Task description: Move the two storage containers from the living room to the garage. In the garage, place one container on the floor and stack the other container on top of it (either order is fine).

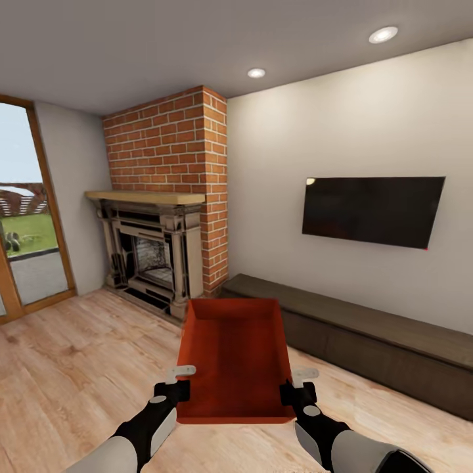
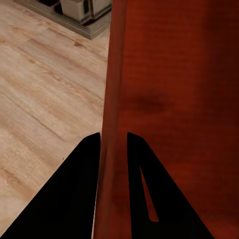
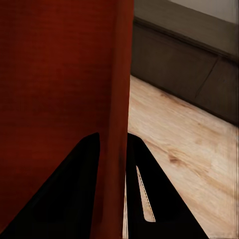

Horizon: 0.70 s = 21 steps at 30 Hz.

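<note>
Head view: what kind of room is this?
Looks like a living room: red-brick fireplace, wall-mounted TV above a long low dark cabinet, light wood-plank floor. Both grippers hold an orange-red storage container.

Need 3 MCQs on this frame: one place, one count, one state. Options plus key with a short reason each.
1. Where is the storage container?
A. On the long low cabinet
B. Held up between both grippers, above the wood-plank floor
C. Inside the fireplace

2. How many ceiling lights show in the head view?
A. Two
B. Four
C. None

3. How does the left gripper stand?
A. Wide open, away from the box
B. Shut on empty air
C. Shut on the container's side wall

Key: 1 B, the left gripper and right gripper pinch opposite walls. 2 A, two round lights in the ceiling. 3 C, the wall sits between its fingers.
</note>
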### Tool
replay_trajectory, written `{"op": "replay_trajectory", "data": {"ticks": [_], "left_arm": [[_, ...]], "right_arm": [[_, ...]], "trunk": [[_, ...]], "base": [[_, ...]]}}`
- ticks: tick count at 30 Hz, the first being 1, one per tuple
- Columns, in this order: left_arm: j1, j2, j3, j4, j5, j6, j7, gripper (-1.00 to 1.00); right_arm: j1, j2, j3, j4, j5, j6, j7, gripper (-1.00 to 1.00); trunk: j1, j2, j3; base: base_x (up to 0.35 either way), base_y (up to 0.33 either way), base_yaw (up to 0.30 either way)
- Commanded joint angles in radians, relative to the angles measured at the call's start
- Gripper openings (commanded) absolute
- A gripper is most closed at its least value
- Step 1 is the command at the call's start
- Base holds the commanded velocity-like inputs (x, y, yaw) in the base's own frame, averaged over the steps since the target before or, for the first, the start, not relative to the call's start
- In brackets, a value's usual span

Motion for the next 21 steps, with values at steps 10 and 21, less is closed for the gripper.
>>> {"op": "replay_trajectory", "data": {"ticks": [10, 21], "left_arm": [[-0.001, -0.005, 0.005, -0.003, -0.004, -0.022, 0.014, -1.00], [-0.001, -0.005, 0.005, -0.003, -0.004, -0.022, 0.014, -1.00]], "right_arm": [[-0.001, 0.004, -0.027, 0.004, -0.022, -0.003, -0.005, -1.00], [-0.001, 0.004, -0.027, 0.004, -0.022, -0.003, -0.005, -1.00]], "trunk": [[0.000, -0.001, -0.001], [0.000, -0.001, -0.001]], "base": [[0.000, 0.000, -0.286], [0.000, 0.000, -0.286]]}}
